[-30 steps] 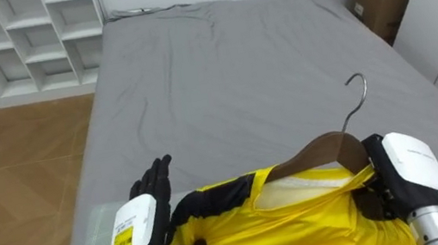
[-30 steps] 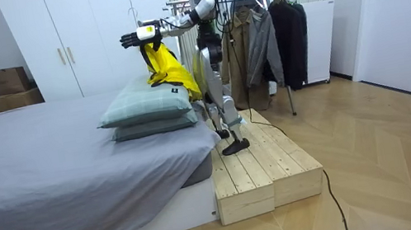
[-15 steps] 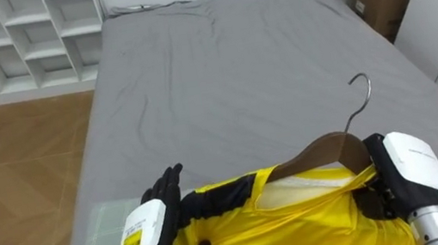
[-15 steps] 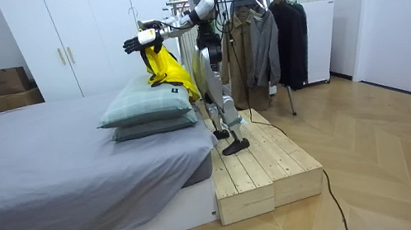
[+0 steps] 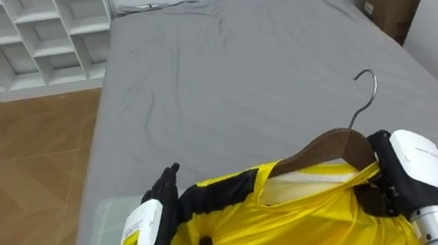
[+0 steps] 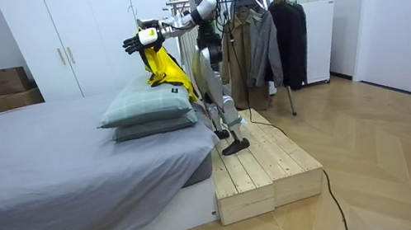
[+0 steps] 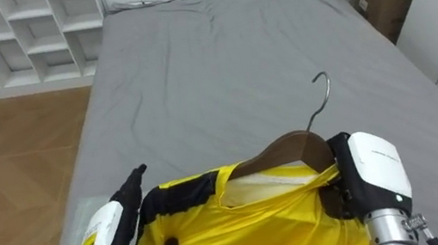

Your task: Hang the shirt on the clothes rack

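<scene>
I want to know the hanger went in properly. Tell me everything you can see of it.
The hanger is dark brown wood, curved, with a thin metal hook rising above the grey bed. Its arms sit inside the yellow shirt's collar, ends hidden. The right robot hand grips its right end through the fabric.

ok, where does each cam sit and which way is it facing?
Left eye view: robot's head, looking down along the grey bed; left hand and right hand at the bottom with a yellow shirt on a brown wooden hanger.
Right eye view: same scene, slightly offset.
Room view: off the robot's left, facing the robot, its head out of frame, on a wooden step beside the bed.
All share the shirt.
</scene>
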Available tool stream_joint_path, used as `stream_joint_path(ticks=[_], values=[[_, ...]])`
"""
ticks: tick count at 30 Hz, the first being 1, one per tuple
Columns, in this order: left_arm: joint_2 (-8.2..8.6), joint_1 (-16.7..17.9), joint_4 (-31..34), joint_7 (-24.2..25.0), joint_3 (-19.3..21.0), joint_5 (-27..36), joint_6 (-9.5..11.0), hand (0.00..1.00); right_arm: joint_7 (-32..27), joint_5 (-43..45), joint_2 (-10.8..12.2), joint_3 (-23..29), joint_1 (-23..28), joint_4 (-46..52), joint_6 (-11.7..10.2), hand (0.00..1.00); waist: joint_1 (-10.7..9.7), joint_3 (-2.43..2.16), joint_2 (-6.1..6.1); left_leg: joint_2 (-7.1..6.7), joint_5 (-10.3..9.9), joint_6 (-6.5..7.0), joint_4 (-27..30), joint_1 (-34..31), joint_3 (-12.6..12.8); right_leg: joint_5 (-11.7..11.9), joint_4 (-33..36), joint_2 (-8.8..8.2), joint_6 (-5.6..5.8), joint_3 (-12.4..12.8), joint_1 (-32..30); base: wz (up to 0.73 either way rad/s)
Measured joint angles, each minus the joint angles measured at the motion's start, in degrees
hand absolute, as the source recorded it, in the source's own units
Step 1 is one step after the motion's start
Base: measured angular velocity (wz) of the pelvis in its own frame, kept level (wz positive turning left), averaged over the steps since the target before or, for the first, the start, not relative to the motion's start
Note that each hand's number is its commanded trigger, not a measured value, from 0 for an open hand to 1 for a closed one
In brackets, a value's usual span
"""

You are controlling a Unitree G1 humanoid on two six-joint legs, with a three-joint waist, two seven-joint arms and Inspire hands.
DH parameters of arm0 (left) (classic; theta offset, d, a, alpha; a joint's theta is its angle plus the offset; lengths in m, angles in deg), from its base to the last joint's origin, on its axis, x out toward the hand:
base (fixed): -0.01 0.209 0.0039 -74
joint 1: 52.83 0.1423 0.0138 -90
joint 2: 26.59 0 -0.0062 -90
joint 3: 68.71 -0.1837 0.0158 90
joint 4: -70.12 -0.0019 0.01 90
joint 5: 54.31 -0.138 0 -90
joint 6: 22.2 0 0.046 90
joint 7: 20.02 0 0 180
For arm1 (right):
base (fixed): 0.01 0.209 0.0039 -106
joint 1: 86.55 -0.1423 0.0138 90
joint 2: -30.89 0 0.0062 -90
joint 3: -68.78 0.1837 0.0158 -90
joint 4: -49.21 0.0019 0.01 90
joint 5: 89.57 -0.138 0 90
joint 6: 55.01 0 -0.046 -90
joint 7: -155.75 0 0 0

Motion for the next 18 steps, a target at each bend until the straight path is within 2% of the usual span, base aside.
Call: stream_joint_path(ticks=[2, 5, 8, 18], values=[[0.17, 0.41, 2.29, 1.07, 1.51, 1.41, 0.00, 0.00, -0.44, 0.03, -0.01, 0.11, 0.04, 0.00, -0.36, 1.00, 0.13, 0.00, -0.01, 0.01, 0.00, 0.00, 0.07, -0.13, -0.03, 0.00, 0.10, -0.04, 0.00, -0.18, -0.13, 0.00], [0.20, 0.60, 9.09, 3.05, 3.96, 4.34, 0.27, 0.00, -1.56, -0.15, -0.05, 0.64, 0.04, 0.00, -0.67, 1.00, 0.88, -0.01, 0.02, 0.00, 0.01, 0.01, 0.10, -0.18, -0.12, -0.08, 0.40, -0.21, -0.09, -0.38, -0.23, 0.00], [0.25, 0.67, 12.90, 4.25, 4.56, 8.20, 0.42, 0.00, -2.77, -1.59, -0.05, 0.64, 0.04, 0.00, -0.74, 1.00, 1.11, -0.04, 0.10, -0.04, 0.01, 0.02, 0.14, -0.20, -0.24, -0.10, 0.42, -0.61, -0.10, -0.72, -0.14, 0.04], [0.37, 1.58, 17.51, 6.25, 5.70, 12.48, 0.45, 0.00, -5.62, -1.68, -0.05, 1.09, 0.04, 0.00, -0.75, 1.00, 1.06, -0.38, 0.67, -0.35, 0.02, 0.03, 0.22, -0.49, -0.65, -0.17, 0.46, -0.79, 0.02, -1.87, -0.21, 0.01]])
